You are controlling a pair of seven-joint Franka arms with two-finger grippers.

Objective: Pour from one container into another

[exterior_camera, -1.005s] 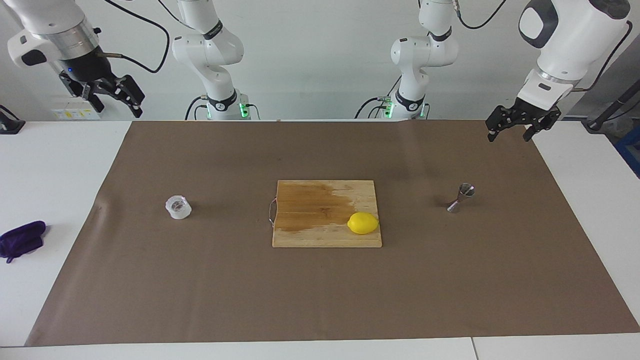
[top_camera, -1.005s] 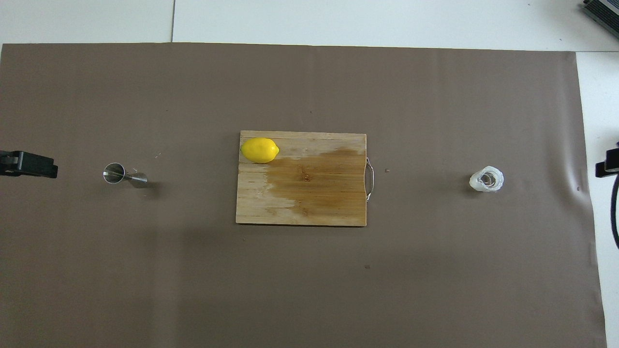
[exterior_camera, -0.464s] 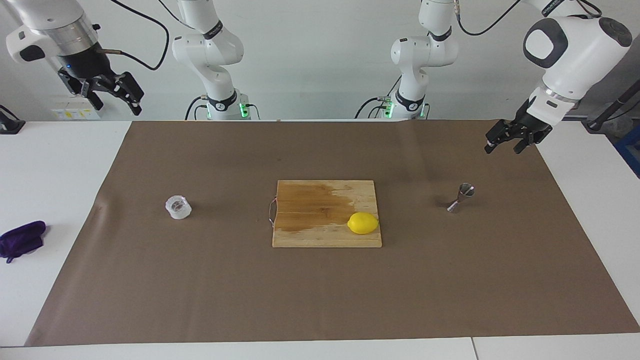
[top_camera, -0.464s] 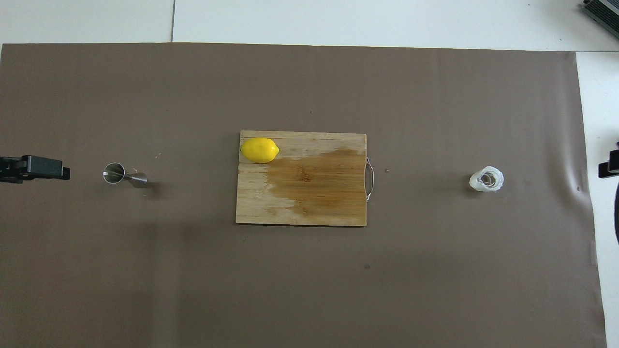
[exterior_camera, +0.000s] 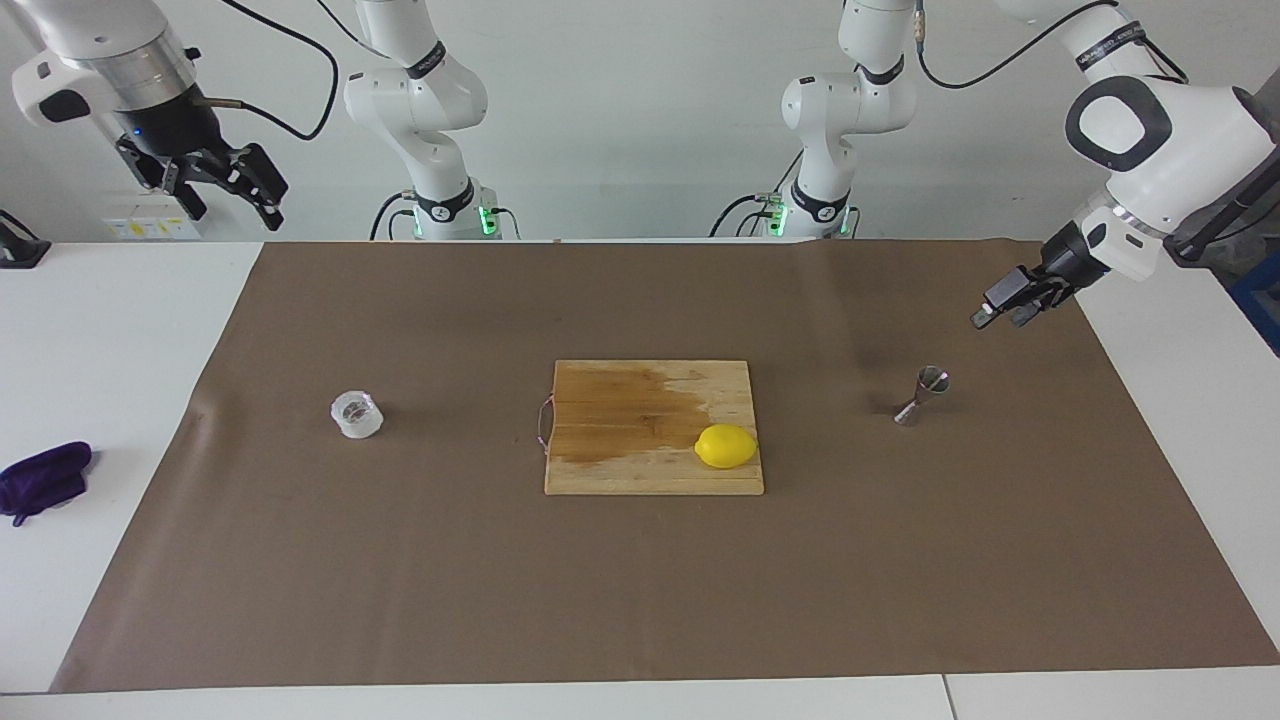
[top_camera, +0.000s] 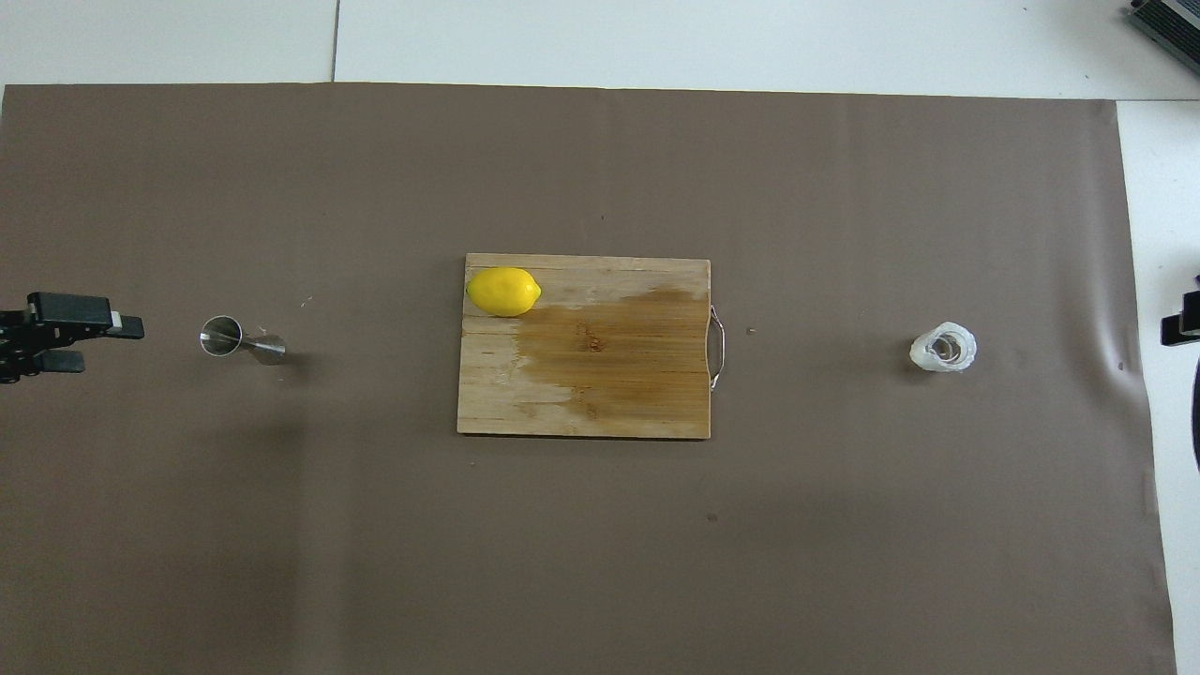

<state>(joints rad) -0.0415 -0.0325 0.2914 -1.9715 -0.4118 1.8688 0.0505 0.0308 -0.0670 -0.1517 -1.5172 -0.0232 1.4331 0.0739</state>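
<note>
Facing view: left gripper [exterior_camera: 998, 312] up over mat near jigger [exterior_camera: 922, 395], apparently lining up; fingers parted. Right gripper [exterior_camera: 222, 190] parted, waiting, well apart from cup [exterior_camera: 357, 414].

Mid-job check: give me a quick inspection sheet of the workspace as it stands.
Surface: brown mat on white table.
Job's things: plastic cup upright toward the right arm's end; steel jigger upright toward the left arm's end; neither is held.
Clutter: cutting board, darkly stained, lemon on it; purple cloth off the mat.
Grippers: left gripper raised beside the jigger; right gripper open, waiting high.
Cables: black cables on the arms.
Surroundings: white wall.
</note>
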